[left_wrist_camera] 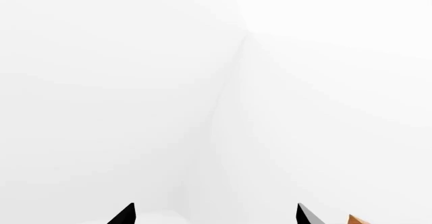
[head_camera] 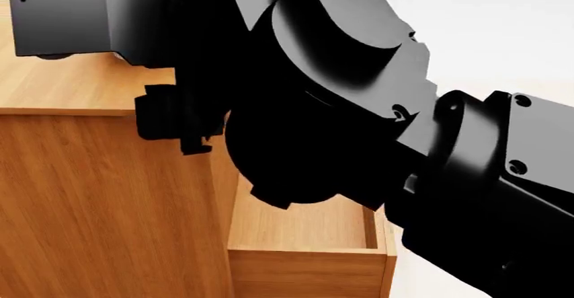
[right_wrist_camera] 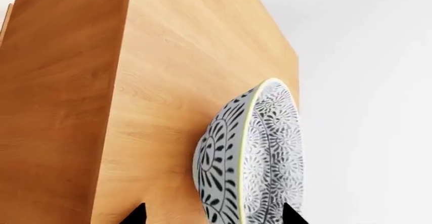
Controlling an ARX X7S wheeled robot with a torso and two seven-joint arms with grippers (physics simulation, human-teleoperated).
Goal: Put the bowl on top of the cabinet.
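bowl (right_wrist_camera: 253,158) fills the lower part of the right wrist view, its patterned outside and pale rim turned toward the camera, its foot side lying against the flat orange-brown top of the cabinet (right_wrist_camera: 169,57). nothing shows inside the bowl from this angle. the right pincer (right_wrist_camera: 216,216) shows only as two dark fingertips (right_wrist_camera: 137,215), one on each side of the bowl, spread fairly wide; whether they actually press on the bowl cannot be told from the little that is visible. in the head view the cabinet (head_camera: 90,197) stands at the left with its flat top (head_camera: 63,86) partly showing, and one drawer (head_camera: 310,241) is pulled out lower down; the visible part of the drawer's inside is bare wood, though much of it is hidden by the bulky black right arm (head_camera: 341,109) that crosses the middle of the picture. the bowl itself is hidden in that view. the left wrist view shows almost nothing but white, with the left pincer (left_wrist_camera: 216,216) as two dark fingertips (left_wrist_camera: 123,216) set well apart with nothing between them, and a small sliver of orange-brown wood (left_wrist_camera: 357,220) beside one of them.
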